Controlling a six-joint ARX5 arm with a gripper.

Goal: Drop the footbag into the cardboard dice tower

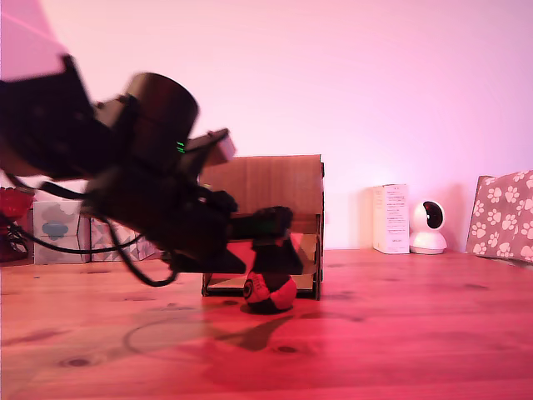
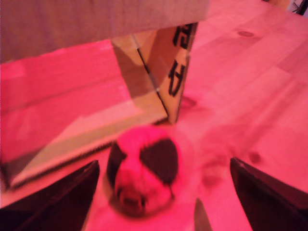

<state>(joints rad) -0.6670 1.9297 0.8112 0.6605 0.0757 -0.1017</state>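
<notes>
Jaws spread wide on my gripper [image 2: 163, 192], gripping nothing. From the wrist view, the footbag [image 2: 143, 175] sits on the table [image 2: 269, 96] between them, nearer one finger. The tower [image 2: 96, 72] stands just beyond, its corner close.

From the exterior view, my gripper [image 1: 271, 237] hangs just above the footbag [image 1: 269, 292], right by the tower [image 1: 266, 187]. I could bump the tower, or nudge the ball away. Open room lies toward the exterior view's right.

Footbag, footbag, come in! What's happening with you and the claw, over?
Claw open, straddling the footbag. Footbag on the table, not gripped, at the cardboard dice tower opening. Nothing in the way.
</notes>
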